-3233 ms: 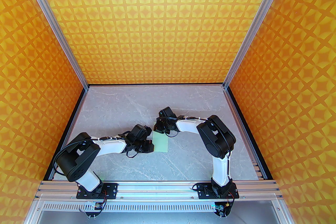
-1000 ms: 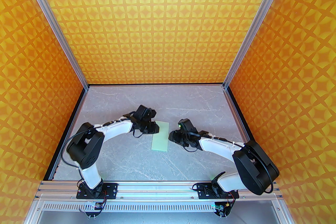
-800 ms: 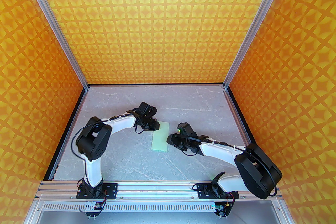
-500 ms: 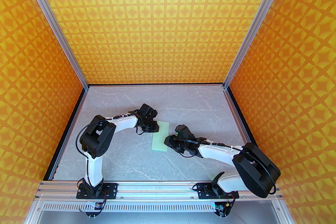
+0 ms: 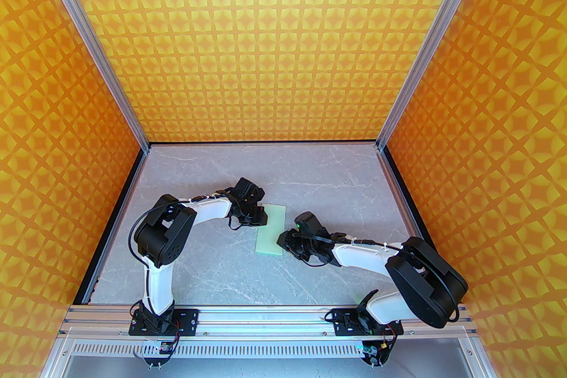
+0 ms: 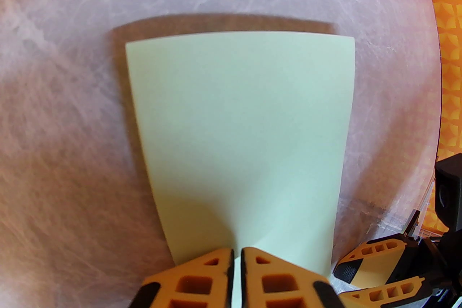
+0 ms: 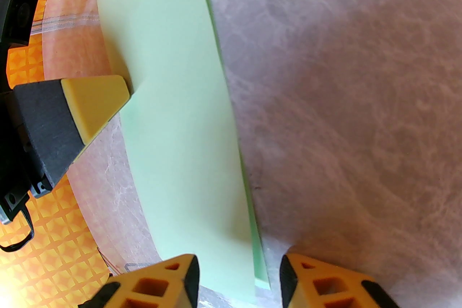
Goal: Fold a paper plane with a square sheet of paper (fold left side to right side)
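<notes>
While my left gripper [image 6: 236, 256] pinches the one folded sheet of paper [image 5: 271, 230], my right gripper [image 7: 238, 270] stands half open. Its two fingers [image 7: 162, 281] straddle the paper's edge.

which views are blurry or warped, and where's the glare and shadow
Left wrist: fisheye bows the folded paper edges, the marble table smears toward the rim, a dark shadow rims the paper's far edge. Right wrist: white glare in the bottom-left corner, table soft. Top external: sharp, evenly lit, orange walls splayed by the wide lens.
</notes>
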`<action>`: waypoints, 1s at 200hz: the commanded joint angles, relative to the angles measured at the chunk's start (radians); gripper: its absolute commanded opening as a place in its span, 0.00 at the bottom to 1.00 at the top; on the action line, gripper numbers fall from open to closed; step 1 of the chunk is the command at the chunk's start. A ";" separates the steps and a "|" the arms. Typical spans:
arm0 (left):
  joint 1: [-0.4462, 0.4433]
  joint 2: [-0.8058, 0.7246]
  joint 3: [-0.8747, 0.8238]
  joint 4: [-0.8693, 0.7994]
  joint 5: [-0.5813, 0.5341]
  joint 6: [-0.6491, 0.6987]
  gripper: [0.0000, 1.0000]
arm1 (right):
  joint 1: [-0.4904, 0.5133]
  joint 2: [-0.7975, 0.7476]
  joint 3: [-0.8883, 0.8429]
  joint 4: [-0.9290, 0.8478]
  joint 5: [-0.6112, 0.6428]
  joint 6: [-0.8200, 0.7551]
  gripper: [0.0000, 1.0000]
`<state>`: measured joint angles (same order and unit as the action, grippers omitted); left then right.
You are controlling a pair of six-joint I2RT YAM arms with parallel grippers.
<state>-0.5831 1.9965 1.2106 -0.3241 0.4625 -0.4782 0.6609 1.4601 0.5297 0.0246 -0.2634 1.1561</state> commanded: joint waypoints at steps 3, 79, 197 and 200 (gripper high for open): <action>-0.003 -0.001 -0.026 -0.007 -0.008 -0.016 0.15 | 0.022 0.025 -0.005 0.097 -0.058 0.027 0.42; -0.004 -0.016 -0.036 -0.005 -0.008 -0.019 0.14 | 0.022 -0.004 -0.007 0.089 -0.051 0.029 0.42; 0.000 -0.165 -0.072 -0.006 -0.008 -0.058 0.17 | 0.022 0.023 0.128 -0.114 0.000 -0.115 0.05; 0.000 -0.173 -0.076 -0.005 -0.008 -0.061 0.18 | 0.022 0.023 0.138 -0.129 0.003 -0.126 0.05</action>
<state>-0.5831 1.9106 1.1606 -0.3210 0.4622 -0.5083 0.6796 1.4731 0.5941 0.0292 -0.3031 1.1122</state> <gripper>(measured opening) 0.169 0.067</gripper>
